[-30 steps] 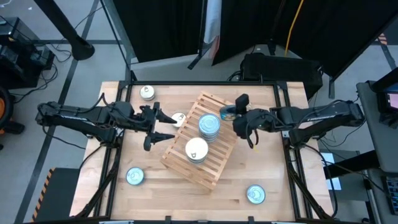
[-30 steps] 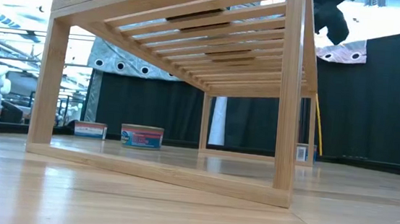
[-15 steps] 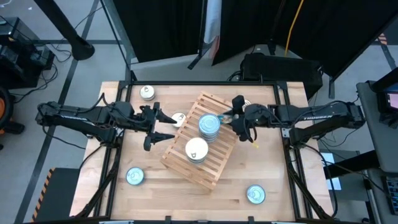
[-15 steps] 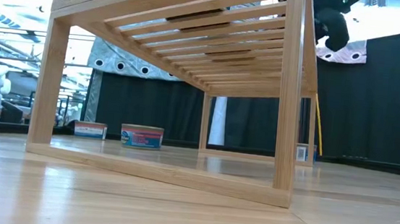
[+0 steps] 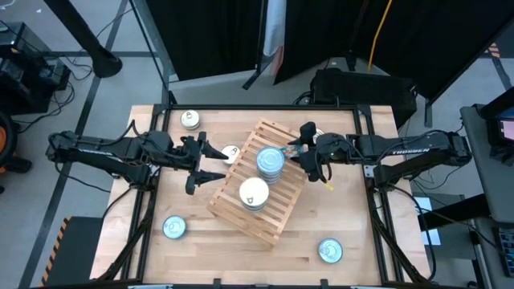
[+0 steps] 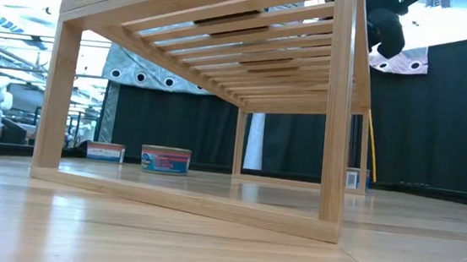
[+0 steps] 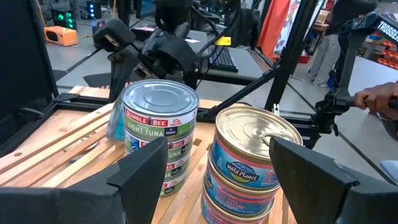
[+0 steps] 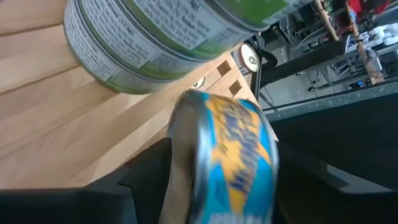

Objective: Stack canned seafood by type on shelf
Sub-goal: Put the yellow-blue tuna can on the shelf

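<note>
Stacks [image 5: 270,161] two on shelf [image 5: 277,221], four tins [image 5: 174,228] left on table [image 5: 225,257]; left fingers [image 5: 195,165] wide, empty; right fingers [image 5: 300,149] parting round blue tin [image 8: 230,162].

Robotics lab — black curtains [image 5: 450,32], floor cables [image 5: 80,64]

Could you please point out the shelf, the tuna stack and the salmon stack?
shelf [image 5: 277,215]: high view, bare slats near its lower corner.
tuna stack [image 7: 160,118]: left wrist view, top tin's label.
salmon stack [image 7: 242,168]: left wrist view, top tin's label.
</note>
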`<action>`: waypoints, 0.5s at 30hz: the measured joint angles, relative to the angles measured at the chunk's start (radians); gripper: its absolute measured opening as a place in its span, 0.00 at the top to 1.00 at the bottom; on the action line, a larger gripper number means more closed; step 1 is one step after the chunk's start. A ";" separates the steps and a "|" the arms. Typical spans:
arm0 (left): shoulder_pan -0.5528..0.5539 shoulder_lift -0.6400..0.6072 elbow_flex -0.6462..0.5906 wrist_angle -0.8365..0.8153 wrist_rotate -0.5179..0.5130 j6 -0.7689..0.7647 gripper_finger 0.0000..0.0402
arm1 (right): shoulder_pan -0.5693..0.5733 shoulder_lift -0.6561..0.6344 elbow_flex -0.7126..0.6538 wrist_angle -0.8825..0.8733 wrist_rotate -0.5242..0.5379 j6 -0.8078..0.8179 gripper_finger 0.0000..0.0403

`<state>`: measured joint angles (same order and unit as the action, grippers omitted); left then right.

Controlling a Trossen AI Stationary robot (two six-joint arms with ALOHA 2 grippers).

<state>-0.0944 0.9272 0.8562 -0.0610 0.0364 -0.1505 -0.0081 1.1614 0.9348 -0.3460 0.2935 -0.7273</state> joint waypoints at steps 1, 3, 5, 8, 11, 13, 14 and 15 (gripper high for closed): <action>0.000 0.000 0.000 0.000 0.000 0.000 0.28 | 0.002 0.000 0.000 0.004 0.000 -0.007 0.41; 0.000 0.000 0.000 0.000 0.000 0.000 0.28 | 0.004 0.000 0.000 0.008 -0.002 -0.014 0.47; 0.000 0.000 0.000 0.000 0.000 0.000 0.28 | 0.003 0.000 0.000 0.013 -0.003 -0.015 0.52; 0.000 0.000 0.000 0.000 0.000 0.000 0.28 | 0.003 0.000 0.000 0.010 -0.006 -0.016 0.61; 0.000 0.000 0.000 0.000 -0.005 0.000 0.28 | 0.003 0.002 0.000 0.010 -0.003 -0.018 0.66; 0.000 0.000 0.000 0.000 -0.006 0.000 0.28 | 0.004 0.002 0.000 0.013 0.029 -0.024 0.68; 0.000 0.000 0.000 0.000 -0.008 0.001 0.28 | 0.004 0.002 0.000 0.015 0.043 -0.030 0.68; 0.000 0.000 0.000 0.000 -0.008 0.001 0.28 | 0.003 0.002 0.000 0.018 0.051 -0.038 0.68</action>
<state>-0.0944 0.9272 0.8562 -0.0608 0.0284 -0.1499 -0.0048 1.1629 0.9348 -0.3278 0.3447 -0.7655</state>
